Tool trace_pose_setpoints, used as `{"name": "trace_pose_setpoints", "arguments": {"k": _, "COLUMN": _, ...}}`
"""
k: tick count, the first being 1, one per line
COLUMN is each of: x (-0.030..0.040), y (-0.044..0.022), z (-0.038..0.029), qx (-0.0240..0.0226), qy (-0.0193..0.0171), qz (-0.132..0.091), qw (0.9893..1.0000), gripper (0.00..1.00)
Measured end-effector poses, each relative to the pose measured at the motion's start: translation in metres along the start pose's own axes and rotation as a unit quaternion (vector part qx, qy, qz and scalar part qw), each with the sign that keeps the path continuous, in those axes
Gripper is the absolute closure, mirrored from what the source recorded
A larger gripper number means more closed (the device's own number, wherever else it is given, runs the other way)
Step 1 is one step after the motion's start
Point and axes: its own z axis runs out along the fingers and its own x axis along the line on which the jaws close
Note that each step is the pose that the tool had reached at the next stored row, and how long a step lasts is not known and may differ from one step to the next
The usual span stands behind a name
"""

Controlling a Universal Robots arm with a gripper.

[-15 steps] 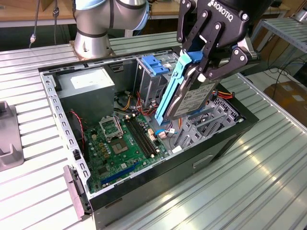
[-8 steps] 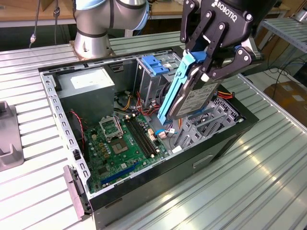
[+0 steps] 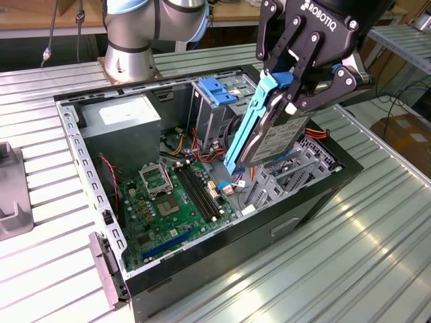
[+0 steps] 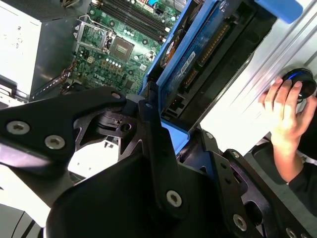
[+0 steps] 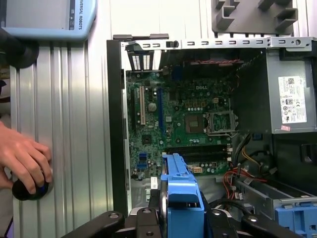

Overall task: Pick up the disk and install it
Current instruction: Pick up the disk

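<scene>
My gripper [image 3: 286, 94] is shut on the disk [image 3: 269, 138], a grey metal drive with a white label and bright blue side rails. The disk hangs tilted, its lower end just above the grey drive cage [image 3: 300, 176] at the exterior view's right end of the open computer case [image 3: 296, 219]. In the second wrist view the disk [image 4: 198, 54] shows its circuit-board side between the black fingers [image 4: 153, 144]. In the first wrist view the disk's blue rail [image 5: 181, 198] points toward the motherboard [image 5: 188, 119].
The case lies open on a ribbed metal table [image 3: 350, 269], with a grey power supply [image 3: 124, 121] and a blue-tabbed bay [image 3: 219, 91] inside. A person's hand [image 5: 22, 158] rests on a black knob on the table. A grey fixture [image 3: 10, 195] sits at the exterior view's left.
</scene>
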Motion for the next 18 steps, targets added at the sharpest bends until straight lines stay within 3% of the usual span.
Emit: {"name": "trace_pose_setpoints", "arguments": {"k": 18, "x": 0.0003, "y": -0.0123, "z": -0.0001, "qx": 0.0, "qy": 0.0, "qz": 0.0, "qw": 1.0, "gripper": 0.63}}
